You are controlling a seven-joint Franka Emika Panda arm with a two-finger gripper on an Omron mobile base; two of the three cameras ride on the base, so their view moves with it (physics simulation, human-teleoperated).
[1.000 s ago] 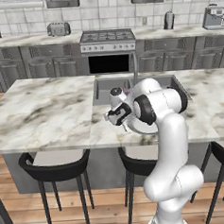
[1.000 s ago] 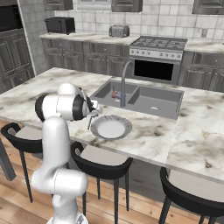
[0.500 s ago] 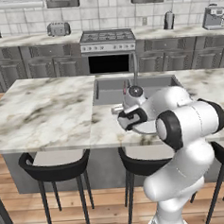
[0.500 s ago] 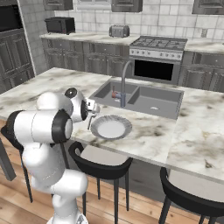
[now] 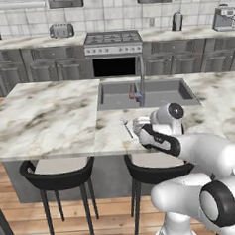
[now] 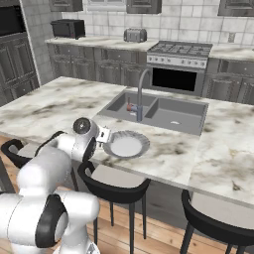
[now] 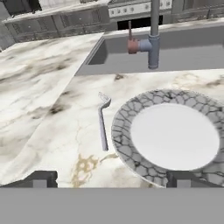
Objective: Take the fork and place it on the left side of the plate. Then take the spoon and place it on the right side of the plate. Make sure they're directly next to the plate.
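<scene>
The fork (image 7: 102, 127) lies flat on the marble counter, right beside the left rim of the plate (image 7: 124, 146), prongs toward the sink. My gripper (image 7: 113, 178) hovers low over the counter's near edge, open, fingertips (image 7: 41, 178) wide apart and empty. In the left base view the fork (image 5: 127, 130) shows just left of my hand (image 5: 140, 128), which covers most of the plate. From the right base view the plate (image 6: 143, 143) sits in front of the sink, my hand (image 6: 101, 135) at its left edge. The spoon is out of view.
The sink (image 7: 183, 48) with its faucet (image 7: 153, 39) lies just behind the plate. Bar stools (image 5: 56, 171) stand under the counter's near edge (image 5: 52, 155). A stove (image 5: 111, 40) and toaster (image 5: 61, 30) line the back wall.
The arm's links have folded down low toward the near right, while the hand drew back from the fork toward the counter's near edge.
</scene>
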